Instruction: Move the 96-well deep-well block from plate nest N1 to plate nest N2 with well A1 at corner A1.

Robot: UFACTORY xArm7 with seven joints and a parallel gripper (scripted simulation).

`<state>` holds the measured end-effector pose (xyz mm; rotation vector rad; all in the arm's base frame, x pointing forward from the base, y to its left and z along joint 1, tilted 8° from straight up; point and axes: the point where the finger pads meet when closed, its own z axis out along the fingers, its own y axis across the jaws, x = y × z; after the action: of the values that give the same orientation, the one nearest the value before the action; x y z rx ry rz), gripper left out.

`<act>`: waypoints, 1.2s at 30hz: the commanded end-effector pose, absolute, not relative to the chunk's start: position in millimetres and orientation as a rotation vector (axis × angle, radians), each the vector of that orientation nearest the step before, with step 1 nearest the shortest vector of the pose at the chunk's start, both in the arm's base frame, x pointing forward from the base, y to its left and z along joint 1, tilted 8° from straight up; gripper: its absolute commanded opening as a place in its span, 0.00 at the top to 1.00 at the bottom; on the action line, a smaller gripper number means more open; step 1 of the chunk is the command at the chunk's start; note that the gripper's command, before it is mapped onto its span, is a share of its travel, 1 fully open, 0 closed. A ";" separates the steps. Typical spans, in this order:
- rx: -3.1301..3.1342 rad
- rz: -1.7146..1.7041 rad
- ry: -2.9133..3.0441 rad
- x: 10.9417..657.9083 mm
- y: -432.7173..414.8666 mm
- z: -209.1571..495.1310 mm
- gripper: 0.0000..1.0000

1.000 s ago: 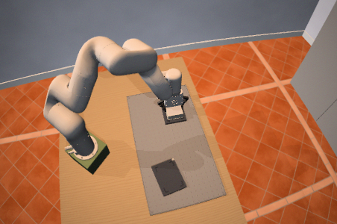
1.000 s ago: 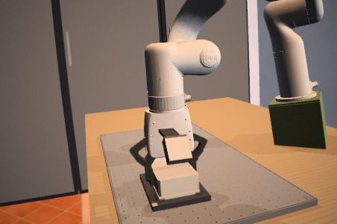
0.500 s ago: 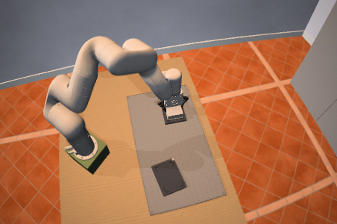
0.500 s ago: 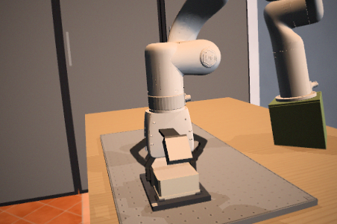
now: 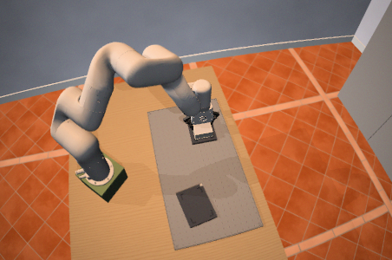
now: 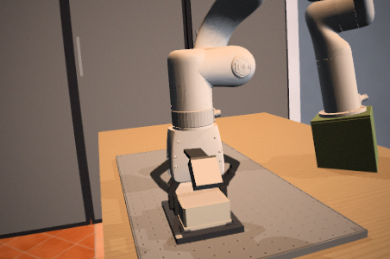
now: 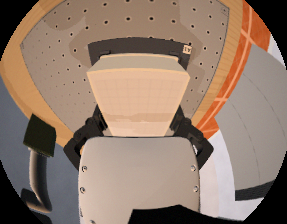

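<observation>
The gripper (image 6: 199,200) stands clamped wide on the deep-well block (image 6: 204,211) — which sits upright in nest N1 (image 6: 206,234), at twelve o'clock on the grey mat (image 5: 243,191) — with nest N2 (image 5: 196,204) at six.

A wooden table (image 5: 130,225) stood on an orange tiled floor (image 5: 312,147), running from the upper centre of the top view to its lower edge. On it we saw a grey perforated mat (image 5: 225,169) right of centre and, at lower left, the green pedestal (image 5: 116,185) under the arm. Two dark plate nests lay on the mat, well apart: N1 (image 5: 205,140) near its upper end, carrying the pale deep-well block (image 5: 202,129), and N2 (image 5: 196,204) near its lower end.
</observation>
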<state>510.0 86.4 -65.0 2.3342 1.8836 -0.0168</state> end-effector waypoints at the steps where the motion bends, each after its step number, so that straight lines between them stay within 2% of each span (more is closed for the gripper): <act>1: 2.333 -0.011 1.883 511.7 87.1 -63.4 1.00; 36: 2.333 -0.010 1.883 511.2 88.0 -56.1 1.00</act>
<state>509.8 87.1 -59.9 2.3341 1.8836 -0.0162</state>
